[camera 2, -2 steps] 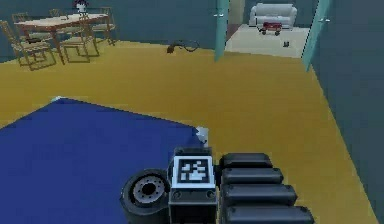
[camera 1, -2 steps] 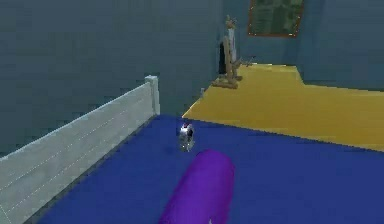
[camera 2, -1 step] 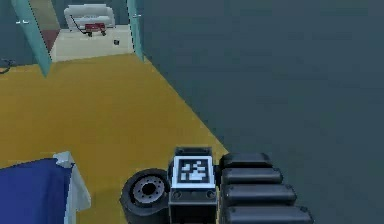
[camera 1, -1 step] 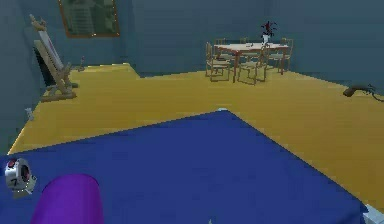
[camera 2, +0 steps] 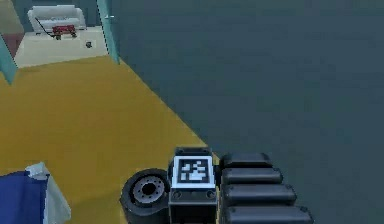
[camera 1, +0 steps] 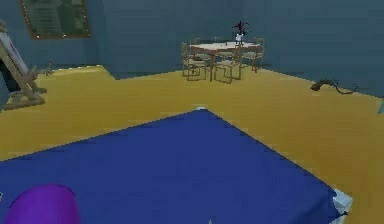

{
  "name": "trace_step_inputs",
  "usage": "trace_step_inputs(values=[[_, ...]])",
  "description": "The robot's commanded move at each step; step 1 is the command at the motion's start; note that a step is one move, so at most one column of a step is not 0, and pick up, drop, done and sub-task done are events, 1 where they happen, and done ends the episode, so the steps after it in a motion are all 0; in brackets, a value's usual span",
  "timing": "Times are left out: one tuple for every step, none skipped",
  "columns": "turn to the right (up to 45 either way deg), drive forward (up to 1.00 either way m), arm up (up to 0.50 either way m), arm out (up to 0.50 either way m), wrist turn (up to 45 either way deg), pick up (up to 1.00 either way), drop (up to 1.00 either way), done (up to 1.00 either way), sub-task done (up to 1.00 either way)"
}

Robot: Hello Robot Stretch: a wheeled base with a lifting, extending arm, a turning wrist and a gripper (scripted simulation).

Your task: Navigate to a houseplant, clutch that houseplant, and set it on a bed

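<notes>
A small dark houseplant point(camera 1: 239, 31) in a white pot stands on a dining table point(camera 1: 215, 47) at the far wall in the forward view. The blue bed point(camera 1: 190, 165) fills that view's foreground, with a purple pillow point(camera 1: 42, 205) at its lower left. The bed's corner point(camera 2: 25, 195) shows again at the arm side view's lower left. At that view's bottom edge, the gripper point(camera 2: 147, 196) shows as a dark round body left of a white marked square point(camera 2: 193, 170) on the pulled-in arm. Its far end cannot be made out, so I cannot tell whether it holds anything.
Chairs point(camera 1: 228, 66) ring the table. Yellow floor point(camera 1: 130, 95) lies between bed and table. An easel point(camera 1: 18, 68) stands at the left under a wall picture point(camera 1: 55, 18). A dark thing point(camera 1: 330, 86) lies at the right. A blue-grey wall point(camera 2: 290, 80) is close; a doorway shows a white object point(camera 2: 58, 20).
</notes>
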Motion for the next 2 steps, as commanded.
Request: trace_step_inputs(values=[[-45.0, 0.0, 0.0, 0.0, 0.0, 0.0, 0.0, 0.0, 0.0], [-12.0, 0.0, 0.0, 0.0, 0.0, 0.0, 0.0, 0.0, 0.0]])
